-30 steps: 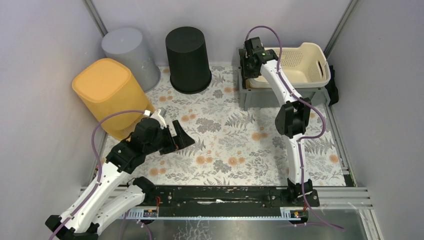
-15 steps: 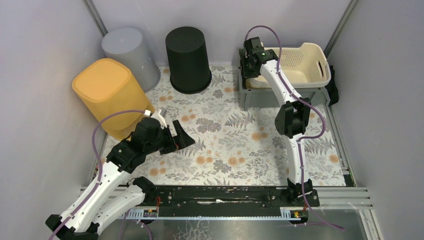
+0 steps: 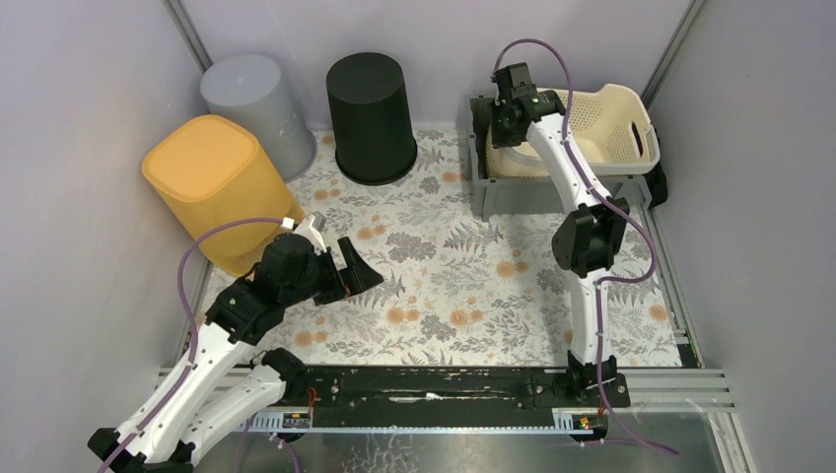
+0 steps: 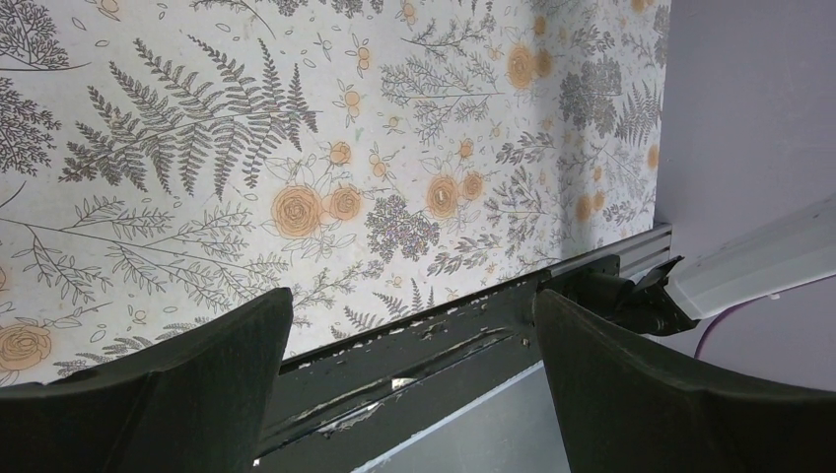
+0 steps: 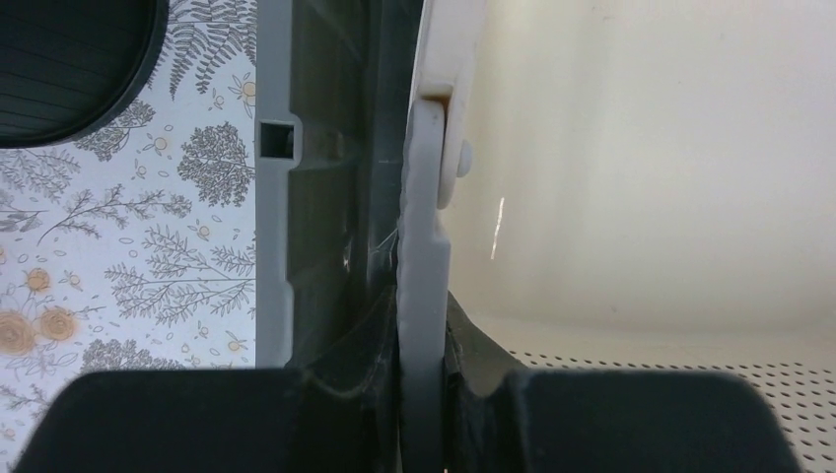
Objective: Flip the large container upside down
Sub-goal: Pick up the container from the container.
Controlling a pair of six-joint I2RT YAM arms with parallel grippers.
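Along the table's far edge, left side, stood an upturned orange bin (image 3: 212, 187), grey bin (image 3: 251, 103) and black bin (image 3: 370, 113). Cream perforated basket (image 3: 611, 123) sat tilted in a grey crate (image 3: 513, 192) at the far-right corner. Right gripper (image 5: 419, 394) was clenched on the basket's left rim. Left gripper (image 4: 409, 374) hung wide open over the floral mat (image 3: 444, 266), holding nothing.

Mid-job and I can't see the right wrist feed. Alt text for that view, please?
The right claw is shut on the rim of the cream basket, seen edge-on up the middle. Left of it sit a grey crate, floral table and, top-left, a black bin.
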